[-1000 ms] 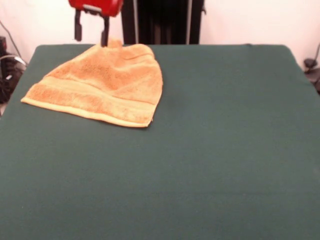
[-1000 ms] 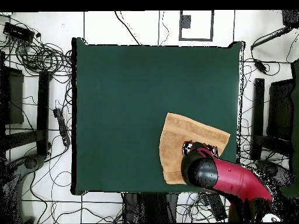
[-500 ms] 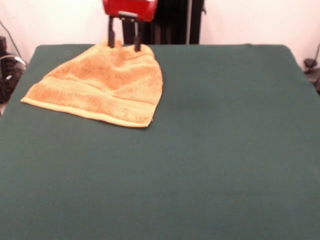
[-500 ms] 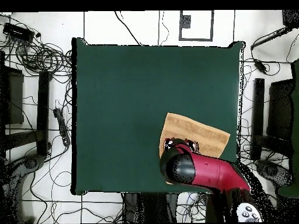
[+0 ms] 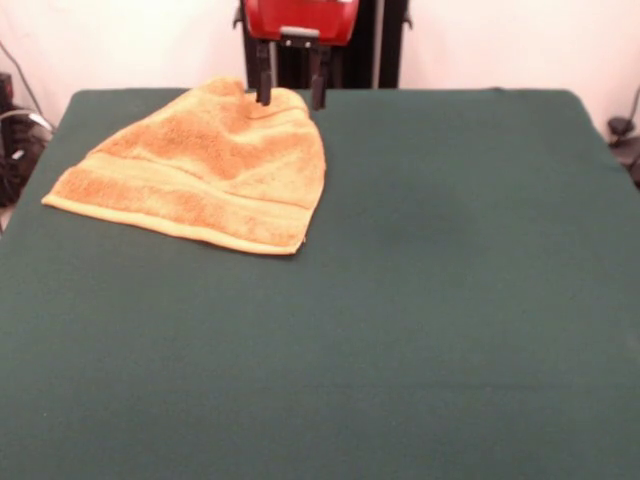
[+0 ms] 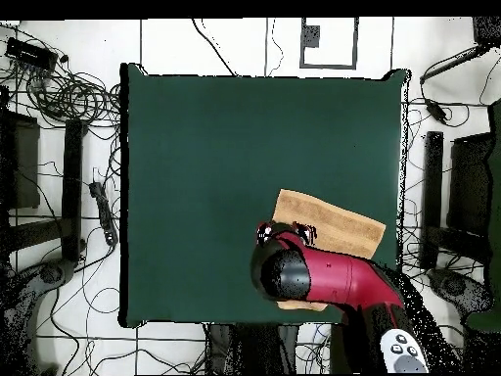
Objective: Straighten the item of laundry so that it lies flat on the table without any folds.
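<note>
The item of laundry (image 5: 200, 170), a golden-orange towel, lies at the far left of the green table (image 5: 450, 300). It is folded over on itself, with a rounded fold at its right side and a woven band along its near edge. My gripper (image 5: 291, 102) hangs open over the towel's far right corner, its two dark fingers apart with nothing between them. In the overhead view the red arm (image 6: 342, 279) covers part of the towel (image 6: 338, 225), and the gripper (image 6: 285, 233) sits at the towel's left end near the table (image 6: 245, 137) edge.
The towel's far edge lies close to the table's far edge. Cables (image 6: 68, 93) and black stands (image 6: 431, 186) crowd the floor around the table. Green cloth stretches wide to the right of and in front of the towel in the front view.
The gripper has moved rightward in the front view along the towel's far edge, from its far left part to its far right corner. The towel has not shifted.
</note>
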Controlling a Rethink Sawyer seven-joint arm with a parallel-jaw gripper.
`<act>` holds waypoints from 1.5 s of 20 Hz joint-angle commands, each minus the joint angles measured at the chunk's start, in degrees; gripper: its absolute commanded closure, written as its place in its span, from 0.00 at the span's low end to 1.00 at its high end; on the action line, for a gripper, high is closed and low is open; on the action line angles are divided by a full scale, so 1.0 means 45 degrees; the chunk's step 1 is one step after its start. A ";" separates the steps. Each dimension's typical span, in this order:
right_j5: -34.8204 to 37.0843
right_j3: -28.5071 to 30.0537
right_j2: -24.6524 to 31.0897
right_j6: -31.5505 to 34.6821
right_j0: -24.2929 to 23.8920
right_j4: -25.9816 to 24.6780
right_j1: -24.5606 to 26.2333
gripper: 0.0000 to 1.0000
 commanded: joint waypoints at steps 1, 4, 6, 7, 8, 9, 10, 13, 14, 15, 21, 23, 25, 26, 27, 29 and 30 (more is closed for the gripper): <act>0.1685 -0.0860 0.1550 0.0902 0.0561 0.0584 0.0198 0.00; 0.1551 -0.0907 0.1359 0.1212 0.0625 0.0620 0.0732 0.00; 0.0994 -0.0811 0.1517 0.1350 0.0552 0.0633 0.0975 0.00; 0.0650 -0.0849 0.1570 0.1440 0.0553 0.0628 0.1157 0.00; 0.0468 -0.0891 0.1655 0.1458 0.0523 0.0623 0.1338 0.00; 0.0126 -0.0939 0.1728 0.1529 0.0496 0.0612 0.1603 0.00; -0.0250 -0.0958 0.1778 0.1644 0.0460 0.0615 0.1941 0.00; -0.0928 -0.1259 0.1232 0.1998 0.0742 0.0453 0.3057 0.00; -0.1168 -0.1396 0.1024 0.2062 0.0854 0.0346 0.3420 0.00; -0.1389 -0.1598 0.0925 0.2087 0.0852 0.0303 0.4018 0.00; -0.2632 -0.1997 0.0812 0.2329 0.0887 0.0357 0.5424 0.00; -0.2991 -0.2284 0.0709 0.2295 0.0899 0.0361 0.6017 0.00; -0.3237 -0.2627 0.0764 0.2096 0.0777 0.0304 0.6475 0.00; -0.3258 -0.2724 0.0762 0.2032 0.0763 0.0309 0.6570 0.00; -0.3318 -0.2930 0.0715 0.1965 0.0806 0.0321 0.6693 0.00; -0.3398 -0.3073 0.0477 0.1924 0.0966 0.0340 0.6769 0.00; -0.3480 -0.3148 0.0415 0.1898 0.0996 0.0325 0.6840 0.00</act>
